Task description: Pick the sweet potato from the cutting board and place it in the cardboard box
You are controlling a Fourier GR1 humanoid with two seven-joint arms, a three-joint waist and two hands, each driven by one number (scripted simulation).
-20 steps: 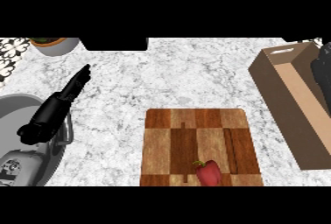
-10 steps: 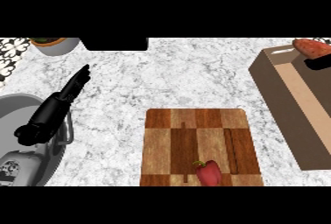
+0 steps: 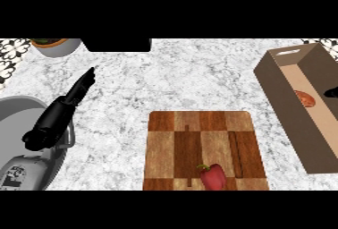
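The sweet potato (image 3: 305, 98) lies on the floor of the cardboard box (image 3: 284, 96), well right of the cutting board (image 3: 198, 134), its long axis running roughly from upper left to lower right along the box. Half a second ago it was up at the box's far corner in the right hand (image 3: 331, 92); now only a dark sliver of that hand shows just right of it, and whether its fingers are released cannot be told. The left hand (image 3: 79, 89) rests left of the board with fingers straight and relaxed, unchanged, and a red pepper (image 3: 213, 175) sits at the board's near edge.

One sweet potato (image 3: 304, 98), pepper (image 3: 213, 176), board (image 3: 191, 134), box (image 3: 284, 85); possibly one pot (image 3: 56, 46).
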